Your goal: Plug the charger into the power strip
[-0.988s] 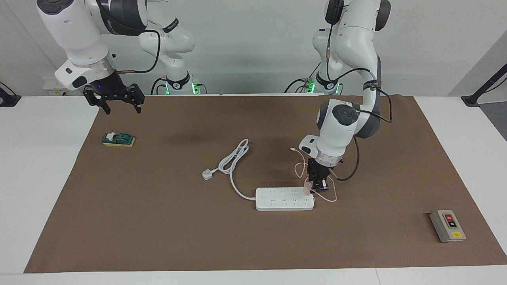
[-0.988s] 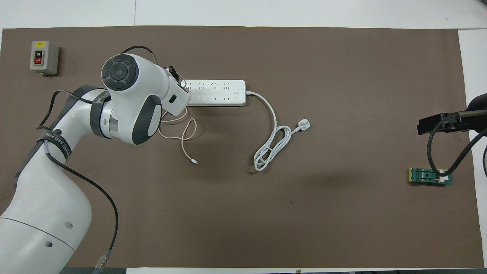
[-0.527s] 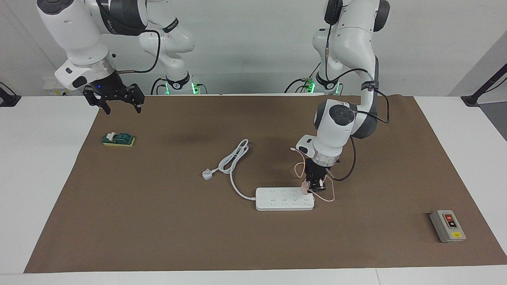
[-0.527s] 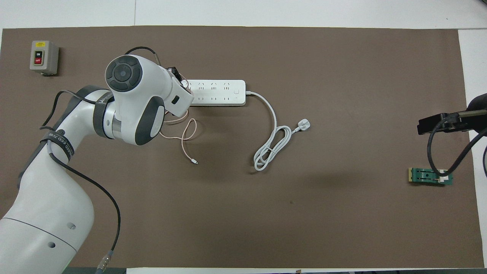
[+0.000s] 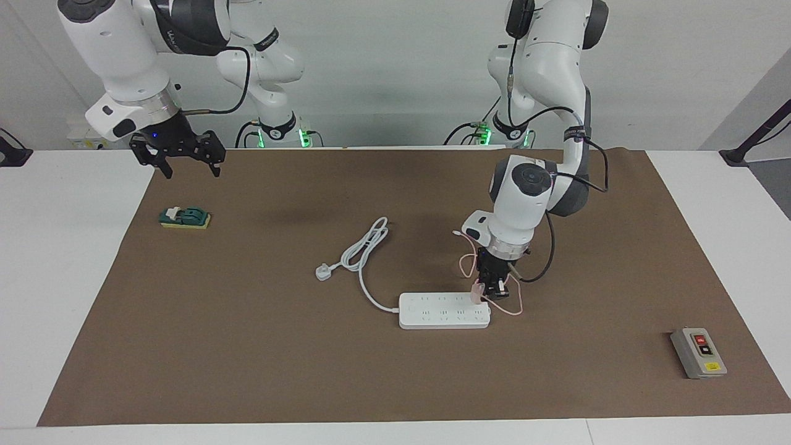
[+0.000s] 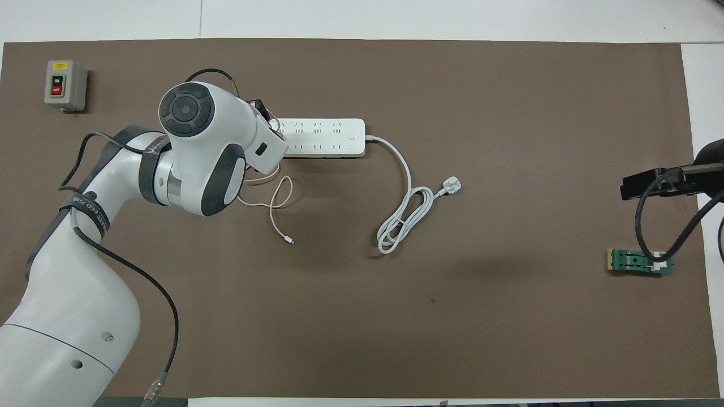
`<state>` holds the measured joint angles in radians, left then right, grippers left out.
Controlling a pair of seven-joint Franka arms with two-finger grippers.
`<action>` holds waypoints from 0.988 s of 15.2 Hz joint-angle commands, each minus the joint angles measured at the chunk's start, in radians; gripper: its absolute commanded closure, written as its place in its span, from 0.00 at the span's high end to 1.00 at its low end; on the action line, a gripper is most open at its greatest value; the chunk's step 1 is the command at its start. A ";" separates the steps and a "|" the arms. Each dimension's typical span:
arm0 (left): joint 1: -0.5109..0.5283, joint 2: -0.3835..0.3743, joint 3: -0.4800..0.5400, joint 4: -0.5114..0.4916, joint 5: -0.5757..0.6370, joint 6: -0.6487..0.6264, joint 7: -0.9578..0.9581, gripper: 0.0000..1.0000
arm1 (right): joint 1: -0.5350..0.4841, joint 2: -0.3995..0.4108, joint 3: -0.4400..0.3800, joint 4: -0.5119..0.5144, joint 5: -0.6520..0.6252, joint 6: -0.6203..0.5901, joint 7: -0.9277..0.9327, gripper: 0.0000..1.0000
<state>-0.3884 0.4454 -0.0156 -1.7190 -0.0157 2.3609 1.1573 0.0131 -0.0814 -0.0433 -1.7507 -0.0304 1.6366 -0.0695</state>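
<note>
The white power strip (image 5: pixel 442 311) (image 6: pixel 325 137) lies flat on the brown mat, its thick cord leaving from the end toward the right arm. My left gripper (image 5: pixel 492 289) points down over the strip's other end, shut on the pale-pink charger (image 5: pixel 477 293). The charger sits at the last outlet of the row nearer to the robots; I cannot tell whether its pins are in. In the overhead view the left wrist hides the grip, and only a sliver of the charger (image 6: pixel 275 126) shows. The thin pink cable (image 5: pixel 520 301) (image 6: pixel 276 204) loops on the mat. My right gripper (image 5: pixel 185 165) (image 6: pixel 639 186) waits open, raised.
The strip's white three-pin plug (image 5: pixel 323 271) (image 6: pixel 451 185) and coiled cord lie nearer to the robots than the strip. A grey switch box (image 5: pixel 698 352) (image 6: pixel 65 85) stands at the left arm's end. A green part on a yellow pad (image 5: pixel 184 217) (image 6: pixel 639 262) lies under the right gripper's area.
The left wrist has shifted slightly toward the power strip, carrying the charger along at the same height. The right arm has not moved.
</note>
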 commanded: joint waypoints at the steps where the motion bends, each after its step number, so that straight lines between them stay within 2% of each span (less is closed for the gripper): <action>1: -0.029 0.006 0.009 -0.019 0.025 -0.008 -0.018 0.00 | -0.016 -0.021 0.013 -0.020 -0.003 -0.007 0.013 1.00; 15: -0.010 0.006 0.008 -0.004 0.025 -0.054 0.064 0.00 | -0.016 -0.021 0.013 -0.020 -0.003 -0.007 0.013 1.00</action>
<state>-0.4011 0.4439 -0.0112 -1.7152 -0.0114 2.3401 1.2004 0.0131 -0.0814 -0.0433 -1.7507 -0.0304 1.6366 -0.0695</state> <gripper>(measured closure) 0.692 0.000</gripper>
